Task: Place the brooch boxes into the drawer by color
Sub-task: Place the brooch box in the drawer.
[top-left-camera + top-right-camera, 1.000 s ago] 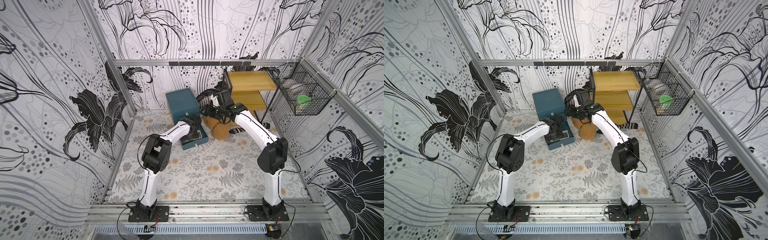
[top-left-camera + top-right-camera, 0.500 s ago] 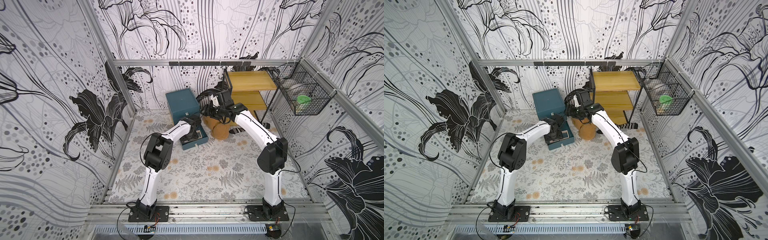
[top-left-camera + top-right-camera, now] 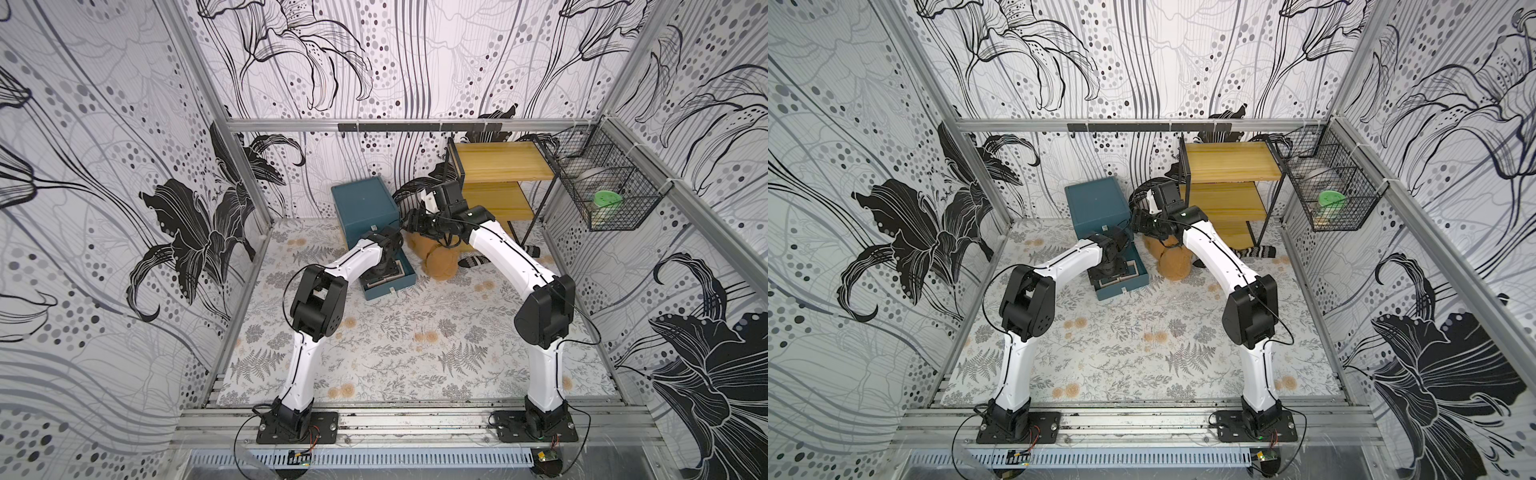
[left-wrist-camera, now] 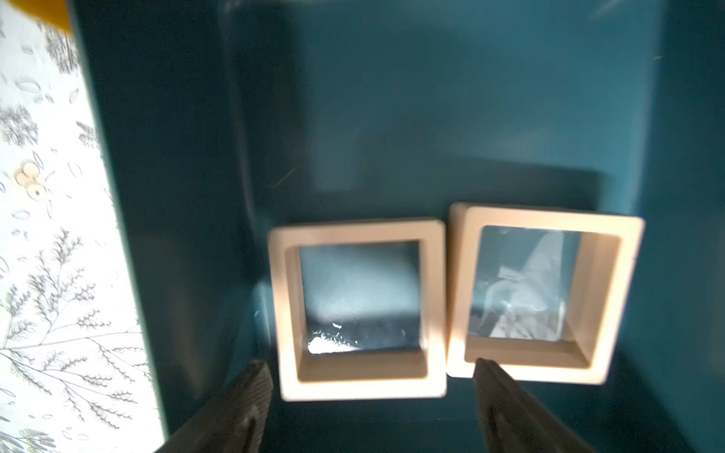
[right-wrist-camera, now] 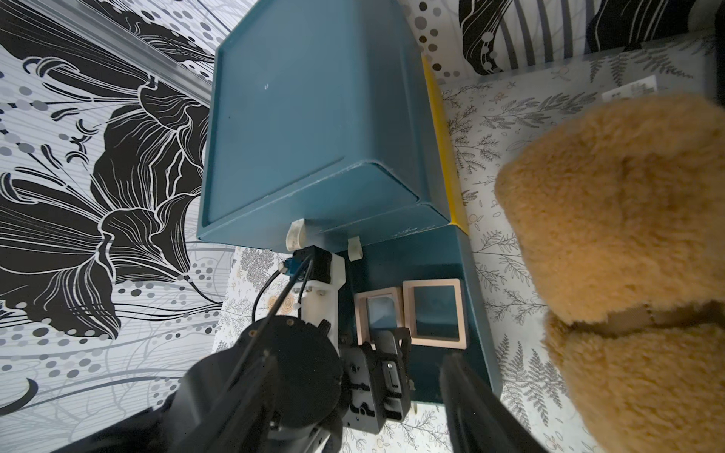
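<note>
**Pale pair in the bottom drawer: left pincer let go, back out clean**

Left pincer (image 4: 371, 364) is released. Its fingers are spread wider than the pale brooch box (image 4: 357, 310) between them, with no squeeze on it. The second pale box (image 4: 545, 294) lies flat right beside it, frames touching or nearly so. Both rest on the floor of the pulled-out bottom drawer (image 3: 388, 286) of the teal chest (image 3: 363, 208), at the far side of the table (image 3: 415, 353). The two upper drawers look shut. I can't see the other four boxes from here.

Right pincer (image 3: 411, 223) hovers just to the right of the chest, above the plush toy, jaws apart, nothing in them.

Step as I read it: withdraw, then shut the drawer.
- Lift straight up. One fingertip (image 4: 486, 376) overlaps the neighbour box's corner in the wrist view, and I can't tell if it touches. Any sideways drag would probably skew that box.
- Keep the fingers spread until they are above the drawer walls.
- To shut it, push squarely on the drawer front near the knob (image 3: 391, 290), in line with the slide.
- The chest may skid, so the right pincer could press on its top to brace it.
- The plush toy (image 3: 440, 266) sits just beside the drawer's side. Keep the arm off it.
</note>
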Tool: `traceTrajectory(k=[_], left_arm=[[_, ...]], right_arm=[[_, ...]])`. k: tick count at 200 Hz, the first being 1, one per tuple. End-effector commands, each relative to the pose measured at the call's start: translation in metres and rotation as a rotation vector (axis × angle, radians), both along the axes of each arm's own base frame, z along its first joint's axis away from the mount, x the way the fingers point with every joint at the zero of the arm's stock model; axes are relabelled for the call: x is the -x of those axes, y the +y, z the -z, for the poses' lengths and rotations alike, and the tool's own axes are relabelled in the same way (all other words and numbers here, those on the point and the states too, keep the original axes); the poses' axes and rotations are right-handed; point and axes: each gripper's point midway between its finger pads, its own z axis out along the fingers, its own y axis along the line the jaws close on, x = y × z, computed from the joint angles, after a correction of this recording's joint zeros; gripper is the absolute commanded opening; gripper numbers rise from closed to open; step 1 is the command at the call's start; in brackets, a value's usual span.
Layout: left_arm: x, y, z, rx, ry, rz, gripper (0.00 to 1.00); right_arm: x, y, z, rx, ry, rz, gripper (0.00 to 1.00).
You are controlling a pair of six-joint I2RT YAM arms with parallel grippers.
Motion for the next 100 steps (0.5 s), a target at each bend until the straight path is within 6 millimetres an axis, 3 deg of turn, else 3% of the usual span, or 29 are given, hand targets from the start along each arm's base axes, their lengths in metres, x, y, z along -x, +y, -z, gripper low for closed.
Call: traceTrajectory(k=[1,22,57,100], left_arm=[[-0.008,-0.001,-0.023,0.022,-0.051,-0.004,0.88],[-0.010,0.000,-0.032,0.026,-0.075,-0.011,0.87],[-0.013,-0.001,-0.073,0.086,-0.182,-0.045,0.82],[0.018,-0.002,-0.110,0.275,-0.330,-0.122,0.75]], right_arm=[[-0.007,0.005,0.001,-0.015,0.013,-0.010,0.73],[-0.014,0.005,-0.003,-0.032,0.007,-0.004,0.73],[-0.032,0.001,-0.006,-0.073,0.015,0.016,0.73],[-0.052,-0.002,-0.002,-0.119,0.029,0.024,0.75]])
